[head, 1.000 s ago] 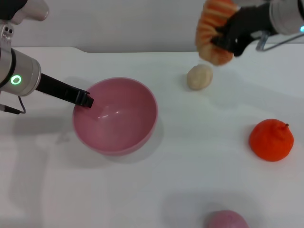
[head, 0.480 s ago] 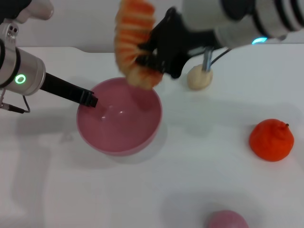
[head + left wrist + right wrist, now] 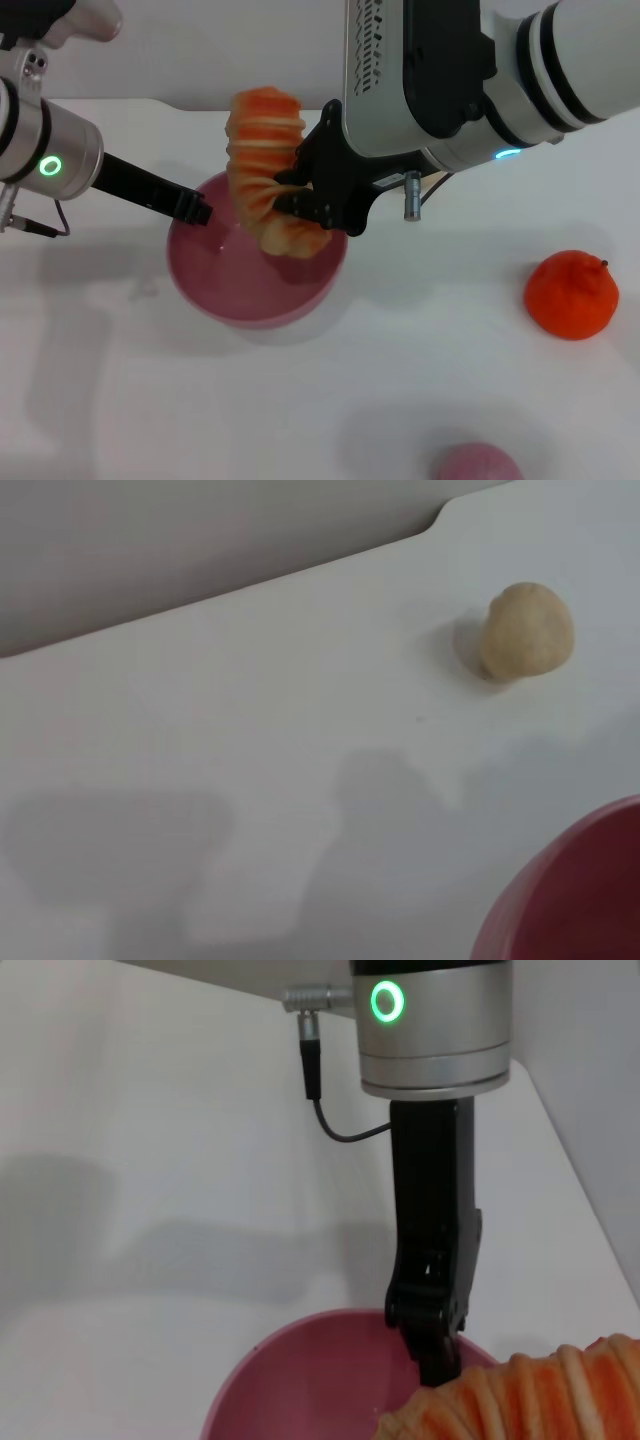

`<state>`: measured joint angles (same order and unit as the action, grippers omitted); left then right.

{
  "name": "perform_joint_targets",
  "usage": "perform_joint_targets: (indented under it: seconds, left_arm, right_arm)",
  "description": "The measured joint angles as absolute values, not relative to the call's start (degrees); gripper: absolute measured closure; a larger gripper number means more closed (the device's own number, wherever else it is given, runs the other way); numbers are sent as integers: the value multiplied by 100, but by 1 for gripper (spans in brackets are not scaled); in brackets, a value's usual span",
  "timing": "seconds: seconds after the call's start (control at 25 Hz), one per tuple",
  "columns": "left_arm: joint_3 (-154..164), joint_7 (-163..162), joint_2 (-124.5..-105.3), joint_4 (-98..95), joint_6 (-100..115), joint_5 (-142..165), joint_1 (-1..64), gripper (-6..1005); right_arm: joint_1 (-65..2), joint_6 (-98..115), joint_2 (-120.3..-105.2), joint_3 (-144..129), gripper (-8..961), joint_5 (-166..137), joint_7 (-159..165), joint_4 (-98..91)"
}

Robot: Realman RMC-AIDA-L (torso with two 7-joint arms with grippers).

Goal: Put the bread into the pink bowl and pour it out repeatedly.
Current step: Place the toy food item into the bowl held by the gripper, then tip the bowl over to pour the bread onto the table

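The pink bowl (image 3: 235, 285) is held above the white table left of centre. My left gripper (image 3: 190, 208) is shut on its left rim, which the right wrist view also shows (image 3: 432, 1345). The bread (image 3: 265, 170), a ridged orange and cream loaf, hangs nearly upright with its lower end above the bowl's right half. My right gripper (image 3: 300, 200) is shut on the loaf's lower part, just above the bowl's right rim. The right wrist view shows the bread (image 3: 530, 1400) over the pink bowl (image 3: 300, 1390). In the left wrist view only an edge of the bowl (image 3: 580, 900) shows.
An orange fruit (image 3: 570, 295) sits at the right. A small pink rounded object (image 3: 478, 463) lies at the front edge. A round beige bun (image 3: 527, 630) rests near the table's back edge; in the head view my right arm hides it.
My right gripper has carried the bread from the back right, leftwards, until its lower end is above the bowl. The bowl and left gripper shifted slightly to the right.
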<state>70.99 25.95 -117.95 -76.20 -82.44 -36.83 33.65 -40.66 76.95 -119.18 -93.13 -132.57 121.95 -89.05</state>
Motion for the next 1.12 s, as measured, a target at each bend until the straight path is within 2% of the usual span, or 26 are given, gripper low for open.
perform_joint_targets:
  seconds: [0.2,0.84,1.12]
  left_arm:
    - [7139,2595,-11795,-7620,-8243,-3683,3381,953]
    - [7227,2586,-11804,-7620,-8209,-3686,3368,954]
    - [7259,2589,-11804,-7620,-8134,-3690,3353,954]
  right_arm:
    - [-4063,7689,-11918,-9318,821,-13253,12190,-8894]
    - [-3934,6910,-11917,-9029,602,-13386,12156,-8821]
    - [-3530,5595,-11902,-7995,595,-12640,11998,-8751]
